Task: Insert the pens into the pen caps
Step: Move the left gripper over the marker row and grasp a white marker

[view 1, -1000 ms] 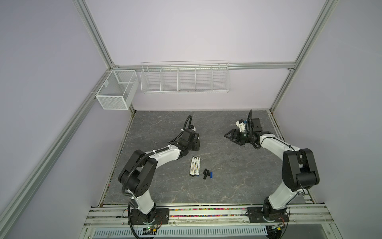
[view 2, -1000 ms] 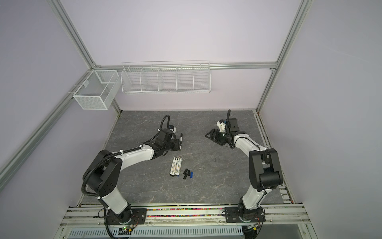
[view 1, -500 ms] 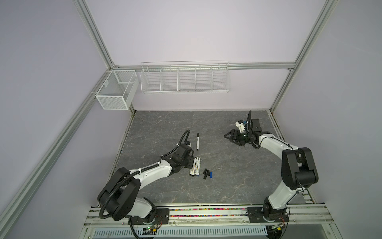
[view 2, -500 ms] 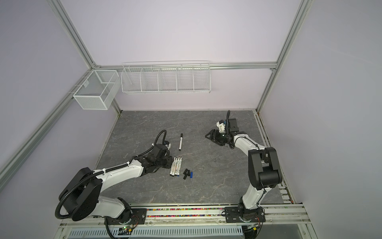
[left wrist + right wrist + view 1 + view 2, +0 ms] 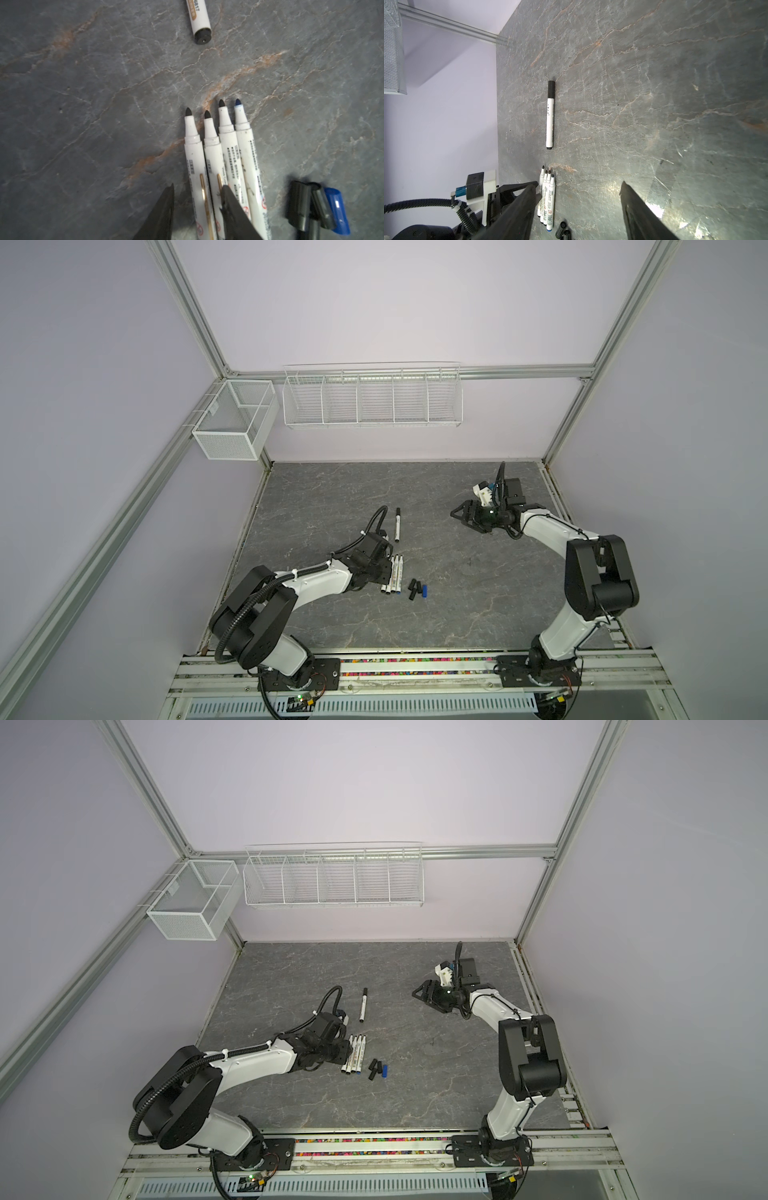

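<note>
The left gripper sits low over the worktop, left of its middle. Its fingers are apart astride the leftmost of four uncapped pens, and the outer finger stands clear of the barrel. The four lie side by side, touching, tips toward the back edge. Three are black-tipped, and the blue-tipped pen is the rightmost. A fifth pen, wearing a black cap, lies alone nearer the back edge. Just right of the row are four loose caps, bunched together: three black caps and one blue cap. The right gripper hangs toward the back right corner, fingers wide apart with nothing between them.
</note>
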You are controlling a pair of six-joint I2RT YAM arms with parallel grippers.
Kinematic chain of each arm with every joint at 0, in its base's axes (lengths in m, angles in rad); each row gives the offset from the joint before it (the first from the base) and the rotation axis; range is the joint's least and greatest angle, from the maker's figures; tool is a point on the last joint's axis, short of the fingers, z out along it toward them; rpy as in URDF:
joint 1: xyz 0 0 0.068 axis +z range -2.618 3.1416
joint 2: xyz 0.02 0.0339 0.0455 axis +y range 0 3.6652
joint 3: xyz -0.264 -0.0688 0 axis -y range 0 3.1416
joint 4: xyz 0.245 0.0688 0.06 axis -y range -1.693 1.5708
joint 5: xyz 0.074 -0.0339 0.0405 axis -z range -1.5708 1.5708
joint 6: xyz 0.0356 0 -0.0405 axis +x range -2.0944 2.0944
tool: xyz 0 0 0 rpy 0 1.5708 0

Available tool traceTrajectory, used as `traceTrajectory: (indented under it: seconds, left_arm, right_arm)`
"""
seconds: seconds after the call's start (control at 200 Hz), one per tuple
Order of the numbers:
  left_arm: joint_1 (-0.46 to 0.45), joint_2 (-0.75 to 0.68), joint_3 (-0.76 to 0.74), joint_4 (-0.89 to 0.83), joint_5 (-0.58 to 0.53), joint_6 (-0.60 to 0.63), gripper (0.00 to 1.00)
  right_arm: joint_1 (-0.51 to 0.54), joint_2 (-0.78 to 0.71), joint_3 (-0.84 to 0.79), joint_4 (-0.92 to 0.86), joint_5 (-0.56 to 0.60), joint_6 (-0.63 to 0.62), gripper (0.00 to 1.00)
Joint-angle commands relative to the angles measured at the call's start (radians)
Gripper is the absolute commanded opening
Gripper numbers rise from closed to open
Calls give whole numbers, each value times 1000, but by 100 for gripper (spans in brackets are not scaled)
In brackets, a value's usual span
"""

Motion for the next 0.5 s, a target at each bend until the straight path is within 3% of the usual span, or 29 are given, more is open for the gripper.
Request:
traceTrajectory:
  seconds: [0.0, 0.495]
  left_arm:
    - [-6, 1, -23, -15, -26, -32, 37]
    - [-6, -35, -58, -58, -39, -51, 35]
  right_arm:
    - [-4, 3, -13, 15, -19, -11, 68]
    - [-4, 4, -10, 18, -31, -8, 68]
